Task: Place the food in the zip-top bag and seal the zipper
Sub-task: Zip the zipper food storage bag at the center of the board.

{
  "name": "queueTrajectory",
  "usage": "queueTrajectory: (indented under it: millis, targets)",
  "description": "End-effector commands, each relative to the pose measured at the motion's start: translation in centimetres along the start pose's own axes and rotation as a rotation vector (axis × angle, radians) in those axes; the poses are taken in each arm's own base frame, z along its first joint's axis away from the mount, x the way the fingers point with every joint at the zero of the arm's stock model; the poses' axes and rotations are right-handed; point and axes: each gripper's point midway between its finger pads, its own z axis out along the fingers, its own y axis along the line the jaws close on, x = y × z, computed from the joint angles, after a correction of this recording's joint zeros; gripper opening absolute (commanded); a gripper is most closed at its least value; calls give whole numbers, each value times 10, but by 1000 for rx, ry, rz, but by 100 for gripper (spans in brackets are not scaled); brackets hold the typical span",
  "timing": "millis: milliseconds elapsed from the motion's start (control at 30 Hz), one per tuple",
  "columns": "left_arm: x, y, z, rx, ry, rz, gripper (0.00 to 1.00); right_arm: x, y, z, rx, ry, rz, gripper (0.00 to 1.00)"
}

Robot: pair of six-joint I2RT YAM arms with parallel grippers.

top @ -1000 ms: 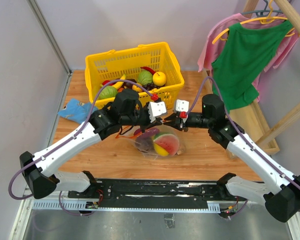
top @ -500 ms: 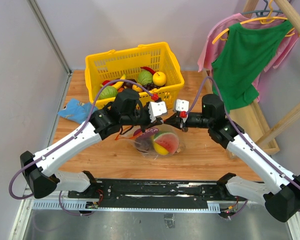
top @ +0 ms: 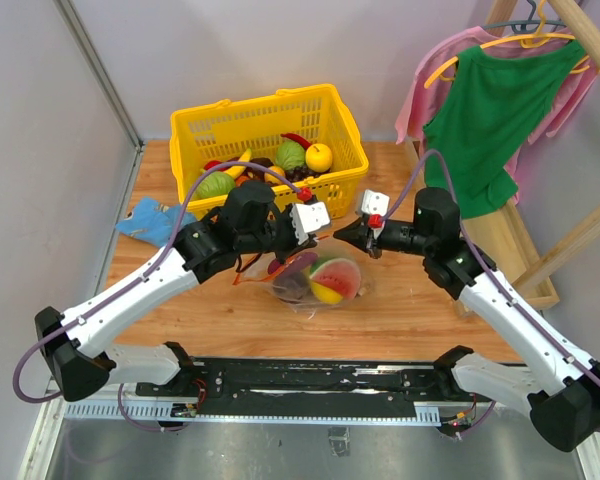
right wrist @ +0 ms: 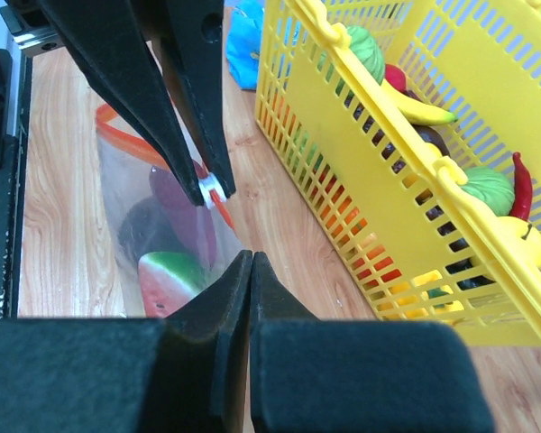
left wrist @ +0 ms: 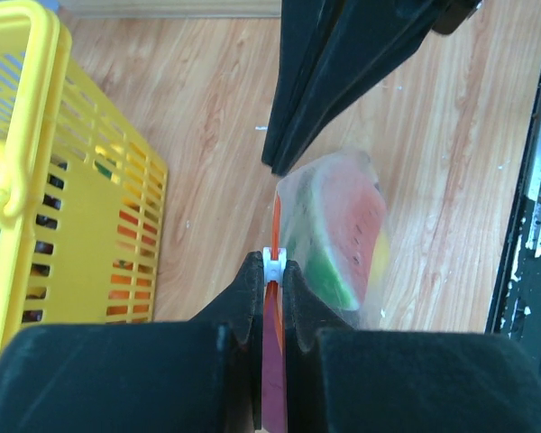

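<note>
Wooden tabletop (top: 400, 310), grey walls (top: 40, 150), yellow basket (top: 270, 120) at far edge; clear crinkly bag (top: 315, 285) mid-table, containing watermelon slice (top: 332, 275) and purple piece (top: 298, 268), left gripper (left wrist: 272, 271) pinching white slider (left wrist: 272, 263), right gripper (right wrist: 251, 257) closed just off bag's end.

A yellow basket (top: 255, 105) sits at the wooden table's (top: 400, 310) far edge. A blue cloth (top: 150, 220) lies by the left edge, a clear bag (top: 298, 298) mid-table.
</note>
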Motion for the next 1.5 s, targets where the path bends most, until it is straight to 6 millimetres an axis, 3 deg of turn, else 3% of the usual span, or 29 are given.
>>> queueTrajectory:
  millis: [0, 67, 167, 267, 400, 733, 833, 933, 1467]
  targets:
    - [7, 3, -9, -34, 31, -3, 0, -9, -11, -8, 41, -28, -31, 1]
    - [3, 0, -9, -16, 16, 1, 0, -14, -4, -5, -12, -45, -32, 2]
    - [-6, 0, -7, -1, -14, 8, 0, -18, 5, -1, -81, -66, -17, 20]
    - [-9, 0, -3, 10, -15, 13, 0, -19, 13, 2, -128, -74, -16, 32]
    - [-10, -2, 1, 36, -11, 9, 0, -16, 17, 6, -155, -65, -22, 35]
    - [-13, -8, 4, 69, -29, 11, 0, -9, 11, 17, -168, -48, -10, 27]
    - [-13, -8, 5, 74, -30, 10, 0, -7, 13, 20, -180, -45, -5, 19]
    - [-10, -8, 5, 70, -22, 7, 0, -3, 11, 19, -166, -32, -6, 2]
    - [22, -11, -7, 15, 55, -57, 0, 19, -43, -10, 195, 46, 69, 1]
